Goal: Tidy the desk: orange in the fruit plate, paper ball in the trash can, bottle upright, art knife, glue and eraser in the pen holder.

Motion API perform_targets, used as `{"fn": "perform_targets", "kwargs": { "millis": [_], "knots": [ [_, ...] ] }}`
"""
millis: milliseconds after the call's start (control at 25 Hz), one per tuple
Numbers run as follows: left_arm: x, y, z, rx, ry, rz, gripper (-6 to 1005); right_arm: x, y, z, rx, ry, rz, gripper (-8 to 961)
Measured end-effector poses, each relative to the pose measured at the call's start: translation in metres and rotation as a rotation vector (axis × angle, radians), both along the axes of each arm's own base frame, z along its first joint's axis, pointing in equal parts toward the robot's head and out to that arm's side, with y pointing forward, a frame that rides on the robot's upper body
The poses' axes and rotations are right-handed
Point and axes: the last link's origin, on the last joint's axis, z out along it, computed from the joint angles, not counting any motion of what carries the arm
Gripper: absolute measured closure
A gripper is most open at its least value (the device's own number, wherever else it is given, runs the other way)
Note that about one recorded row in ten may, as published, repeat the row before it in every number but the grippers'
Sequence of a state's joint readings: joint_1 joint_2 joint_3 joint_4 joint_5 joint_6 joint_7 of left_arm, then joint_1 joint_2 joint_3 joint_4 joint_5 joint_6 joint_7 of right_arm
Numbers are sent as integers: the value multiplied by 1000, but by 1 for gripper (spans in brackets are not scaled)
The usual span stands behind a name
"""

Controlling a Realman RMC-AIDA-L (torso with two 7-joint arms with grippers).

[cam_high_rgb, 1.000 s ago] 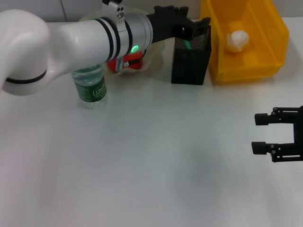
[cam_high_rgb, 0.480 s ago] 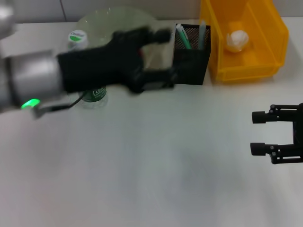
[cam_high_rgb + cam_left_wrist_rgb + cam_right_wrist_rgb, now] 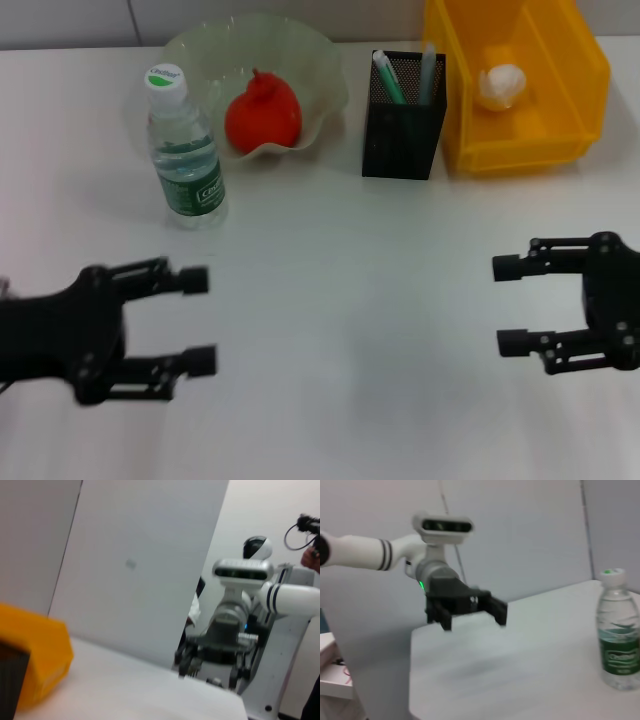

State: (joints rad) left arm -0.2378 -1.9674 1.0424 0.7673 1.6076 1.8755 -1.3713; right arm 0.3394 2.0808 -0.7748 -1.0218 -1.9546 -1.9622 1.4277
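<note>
The orange (image 3: pixel 262 112) lies in the pale-green fruit plate (image 3: pixel 200 50) at the back. Just left of the plate the bottle (image 3: pixel 185 150) stands upright, and it also shows in the right wrist view (image 3: pixel 617 640). In the black mesh pen holder (image 3: pixel 403 135) stand the mint-green art knife (image 3: pixel 388 78) and the silver-grey glue (image 3: pixel 428 72). The paper ball (image 3: pixel 501 85) rests inside the yellow trash can (image 3: pixel 520 140). The eraser is not in view. My left gripper (image 3: pixel 200 320) hovers open and holding nothing at the front left, and the right wrist view shows it too (image 3: pixel 472 622). At the front right, my right gripper (image 3: pixel 507 305) is open with nothing in it.
The white tabletop (image 3: pixel 350 300) stretches between the two grippers. The left wrist view shows a corner of the trash can (image 3: pixel 35 650) and a robot body (image 3: pixel 235 630) beyond the table's edge.
My left arm has pulled back from the pen holder to the front left of the table, uncovering the plate, orange and bottle. My right gripper has shifted slightly left.
</note>
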Motion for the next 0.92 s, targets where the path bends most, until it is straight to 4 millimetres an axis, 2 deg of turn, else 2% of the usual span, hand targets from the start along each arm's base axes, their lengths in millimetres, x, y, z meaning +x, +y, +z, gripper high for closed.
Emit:
{"fn": "perform_targets", "kwargs": {
  "millis": [160,360,920],
  "knots": [
    [-17,-7,6,0,30,15,147,0,3,-9,-10,19,4,181],
    [-26,-8,12,-14,88,10,146,1,8,-21,-18,-8,-8,143],
    [-30,-4,8,-28,138,14,144,1,15,-27,1,-27,-21,128]
  ]
}}
